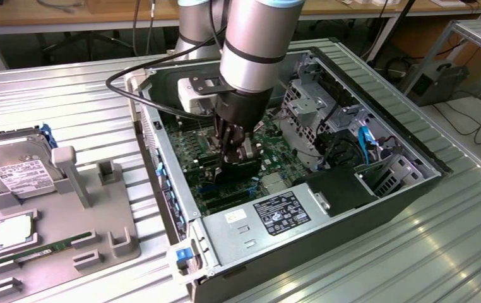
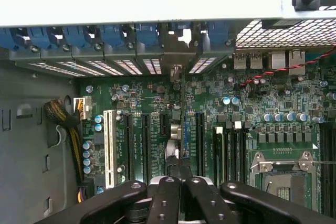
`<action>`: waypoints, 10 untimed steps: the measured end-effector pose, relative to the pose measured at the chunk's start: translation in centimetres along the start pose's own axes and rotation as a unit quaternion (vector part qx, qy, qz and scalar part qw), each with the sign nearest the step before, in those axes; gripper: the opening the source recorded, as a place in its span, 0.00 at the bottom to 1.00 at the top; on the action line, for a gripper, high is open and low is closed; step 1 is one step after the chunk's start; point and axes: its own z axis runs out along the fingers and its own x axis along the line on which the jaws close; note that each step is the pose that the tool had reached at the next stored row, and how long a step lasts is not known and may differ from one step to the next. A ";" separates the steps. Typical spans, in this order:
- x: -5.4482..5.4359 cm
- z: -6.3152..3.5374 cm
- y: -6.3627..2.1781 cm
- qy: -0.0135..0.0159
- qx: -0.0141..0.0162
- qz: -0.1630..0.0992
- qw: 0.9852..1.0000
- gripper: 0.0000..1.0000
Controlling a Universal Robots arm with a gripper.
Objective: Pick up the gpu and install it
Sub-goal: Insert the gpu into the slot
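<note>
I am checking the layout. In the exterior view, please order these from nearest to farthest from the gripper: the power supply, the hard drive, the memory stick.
Measured from the gripper, inside the case:
1. Power supply, in the case, just in front.
2. Memory stick, on the grey tray, exterior view's left.
3. Hard drive, far left edge, only slightly farther.

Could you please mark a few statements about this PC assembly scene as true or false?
1. The end effector is down inside the open case, over the motherboard. True.
2. The end effector is shut on the gpu, which stands edge-on over the slots. True.
3. The hard drive lies inside the case. False: it rests on the grey tray, at the exterior view's left.
4. The memory stick is in the end effector. False: it lies on the tray.
5. The white slot on the motherboard holds a card. False: it is empty.
</note>
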 end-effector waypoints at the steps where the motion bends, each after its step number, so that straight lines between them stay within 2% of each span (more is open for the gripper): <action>1: 0.0 -0.01 0.00 0.000 0.000 0.000 1.000 0.11; 3: 0.0 -0.19 0.01 -0.001 0.000 0.000 1.000 0.11; 4: 0.0 -0.41 0.02 -0.001 0.000 0.000 1.000 0.16; 5: 0.0 -0.73 0.05 -0.001 0.000 0.000 1.000 0.16; 8: 0.0 -1.43 0.10 0.000 0.000 0.000 1.000 0.36; 10: 0.0 -1.36 0.09 0.000 0.001 0.000 1.000 0.36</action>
